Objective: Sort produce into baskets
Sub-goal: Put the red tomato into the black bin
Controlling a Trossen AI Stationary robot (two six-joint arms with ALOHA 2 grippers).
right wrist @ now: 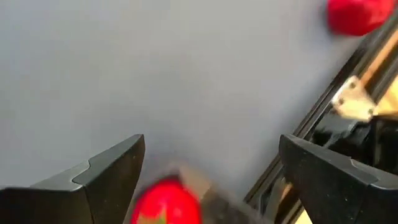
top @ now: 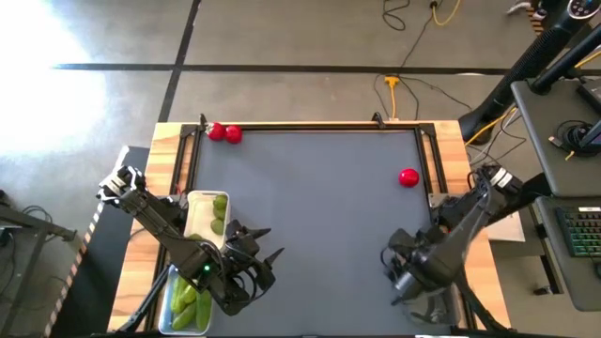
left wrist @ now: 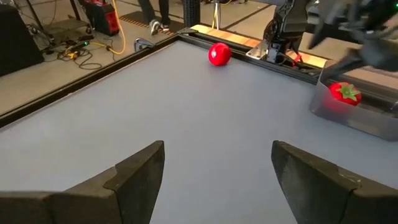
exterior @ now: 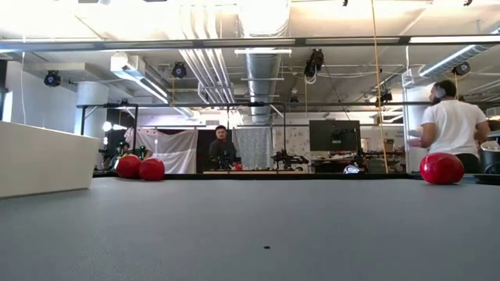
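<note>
The right gripper [right wrist: 211, 180] is held open above a red piece [right wrist: 165, 202] lying in a clear tub, which suggests a drop just completed. Another red piece [top: 408, 176] lies beyond that tub and should be fetched next. The left gripper [left wrist: 217, 177] waits open, empty.

Clear rectangular plastic tub [left wrist: 357, 115]: blurred, cut off at frame edge. Glossy red stemmed piece [right wrist: 166, 202] inside tub: blurred, cut off. Dark right arm over tub: hid it from overhead.
</note>
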